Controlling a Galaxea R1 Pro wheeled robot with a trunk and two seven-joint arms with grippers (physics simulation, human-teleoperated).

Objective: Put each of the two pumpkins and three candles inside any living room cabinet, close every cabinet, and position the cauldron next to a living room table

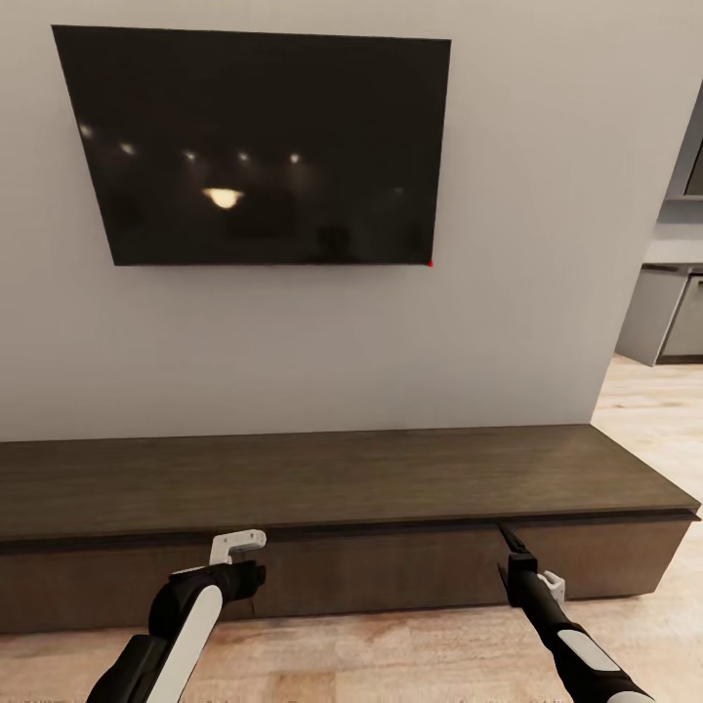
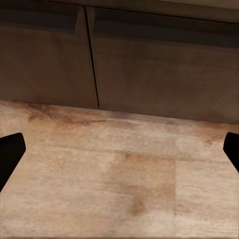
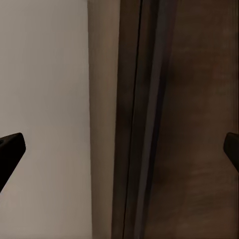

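Observation:
The long, low dark brown cabinet (image 1: 342, 478) runs along the grey wall, its top bare and its plain fronts flush. My left gripper (image 1: 252, 576) hovers open just in front of the fronts, low over the plank floor; the left wrist view has its fingertips (image 2: 11, 149) spread wide, with the cabinet's fronts (image 2: 159, 74) and a seam between them ahead. My right gripper (image 1: 510, 549) stands open at the cabinet's upper front edge, right of centre; the right wrist view looks along that edge (image 3: 144, 124). The pumpkins, candles, cauldron and table are out of view.
A black TV (image 1: 259, 146) hangs on the wall above the cabinet. Light wood floor (image 1: 391, 654) lies between me and the cabinet. Past the wall's right end, grey kitchen units (image 1: 674, 312) stand beyond more floor.

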